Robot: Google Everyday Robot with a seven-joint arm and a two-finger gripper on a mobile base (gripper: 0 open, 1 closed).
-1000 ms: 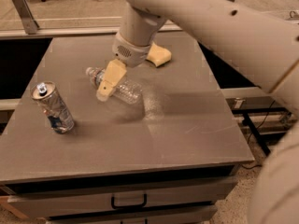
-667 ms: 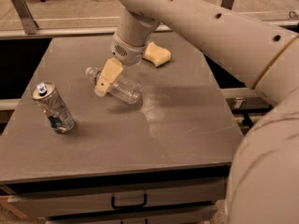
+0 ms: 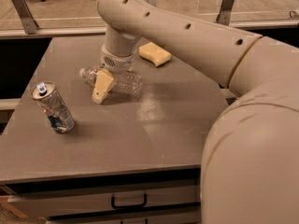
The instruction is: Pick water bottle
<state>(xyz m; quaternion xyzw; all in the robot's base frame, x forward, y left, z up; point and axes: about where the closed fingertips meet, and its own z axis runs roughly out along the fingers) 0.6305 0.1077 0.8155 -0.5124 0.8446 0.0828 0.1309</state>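
The water bottle, clear and ribbed, lies on its side on the grey table, its cap end pointing left. My gripper is down at the bottle's neck end, its cream-coloured tip in front of the bottle and close to the table top. The arm comes in from the upper right and hides part of the bottle's top. The bottle rests on the table.
A silver and blue can stands tilted at the left of the table. A yellow sponge lies at the back, behind the arm. The table's front edge and a drawer with a handle are below.
My gripper has moved down and slightly left, from just above the bottle to its neck end near the table. The bottle has turned slightly and the can has not moved.
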